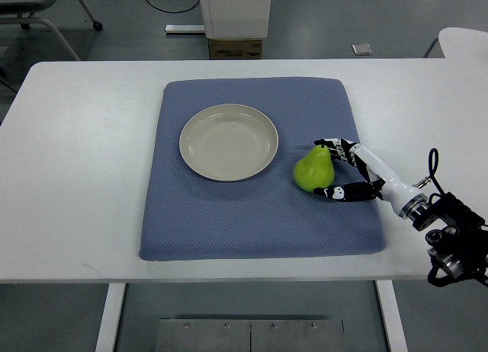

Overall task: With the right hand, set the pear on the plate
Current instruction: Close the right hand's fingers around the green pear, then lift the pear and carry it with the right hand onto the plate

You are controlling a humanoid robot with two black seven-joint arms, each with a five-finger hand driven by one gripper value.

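Note:
A green pear (314,169) lies on the blue mat (252,222), just right of a cream plate (229,142) that holds nothing. My right hand (335,169) comes in from the lower right and sits against the pear's right side. Its fingers (334,144) curl over the top of the pear and the thumb (339,192) reaches under its lower side, so the hand cups the fruit. The pear still rests on the mat. The left arm does not show.
The mat lies on a white table (76,177). Beyond the far edge stand a white post with a cardboard box (235,47) and a chair's legs (46,17). Another white surface (465,41) shows at the upper right.

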